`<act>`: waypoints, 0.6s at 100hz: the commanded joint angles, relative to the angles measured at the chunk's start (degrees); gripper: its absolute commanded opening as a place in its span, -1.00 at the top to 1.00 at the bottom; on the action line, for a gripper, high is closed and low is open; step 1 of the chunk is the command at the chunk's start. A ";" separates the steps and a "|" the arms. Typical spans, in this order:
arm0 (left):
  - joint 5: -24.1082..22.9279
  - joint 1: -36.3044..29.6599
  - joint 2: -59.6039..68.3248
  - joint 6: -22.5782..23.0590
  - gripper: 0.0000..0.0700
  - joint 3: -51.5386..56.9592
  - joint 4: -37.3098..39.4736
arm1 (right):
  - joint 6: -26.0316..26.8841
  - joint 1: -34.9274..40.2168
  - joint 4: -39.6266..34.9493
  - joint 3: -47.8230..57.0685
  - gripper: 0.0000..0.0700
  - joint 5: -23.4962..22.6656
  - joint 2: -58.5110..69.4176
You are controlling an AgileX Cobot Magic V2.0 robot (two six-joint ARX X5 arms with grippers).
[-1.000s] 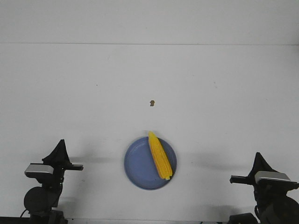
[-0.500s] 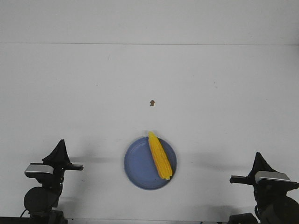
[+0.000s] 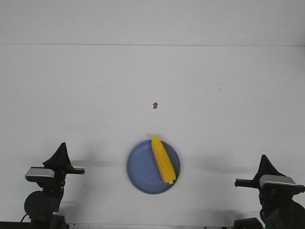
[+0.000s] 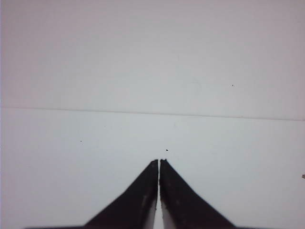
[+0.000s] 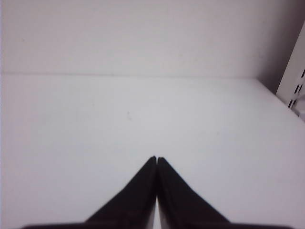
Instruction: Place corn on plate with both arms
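Lying on the plate (image 3: pixel 143 172), the corn (image 3: pixel 162 159) rests along its right half, blunt end near, pointed tip reaching over the far rim; the task looks finished as far as the pictures show, with nothing left but perhaps parking the arms. The plate sits on the white desk (image 3: pixel 228 95) at the near centre, between the two arms and well apart from both. The left claw (image 4: pixel 159 162) is pressed together, only a hairline slit between its tips, and pinches nothing. The right claw (image 5: pixel 156 159) is likewise pressed together and empty. Only the front view shows the corn and the plate; a small brown speck (image 3: pixel 155 105) farther out on the desk also shows at the right edge of the left wrist view. The wrist views otherwise show just bare desk beyond the tips, though the right one alone catches a slotted white upright (image 5: pixel 295 81) at the desk's edge.
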 commanded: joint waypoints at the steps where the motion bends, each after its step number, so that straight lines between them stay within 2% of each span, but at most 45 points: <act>1: -0.31 -0.02 -0.07 -0.31 0.96 -1.11 0.68 | -1.14 -0.55 1.73 -1.07 1.00 -0.07 -0.79; 19: -0.31 -0.02 -0.07 -0.31 0.96 -1.11 0.68 | -1.16 -3.56 8.55 -7.21 1.00 -0.35 -3.54; 32: -0.31 -0.02 -0.07 -0.28 0.96 -1.11 0.68 | -1.14 -5.25 14.75 -12.50 1.00 -2.23 -6.21; 60: -0.31 -0.04 -0.07 -0.31 0.96 -1.11 0.68 | -0.83 -5.81 25.03 -21.90 1.00 -3.17 -6.84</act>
